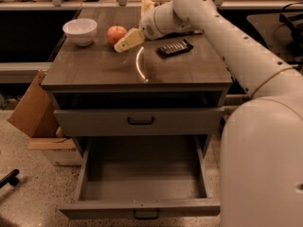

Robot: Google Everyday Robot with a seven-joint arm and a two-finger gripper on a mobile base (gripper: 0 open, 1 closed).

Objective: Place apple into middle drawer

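The red-orange apple (pixel 116 34) sits at the back left of the cabinet top. My gripper (pixel 136 23) is just to its right, open, with one yellowish finger (pixel 128 40) reaching to the apple's front right side and the other finger (pixel 147 5) up behind. It holds nothing. The middle drawer (pixel 142 208) is pulled out and its inside is bare.
A white bowl (pixel 80 30) stands left of the apple. A dark flat packet (pixel 174 48) lies right of the gripper. The drawer front above (pixel 139 121) is closed. A cardboard box (pixel 31 109) leans on the floor at the left. My arm spans the right side.
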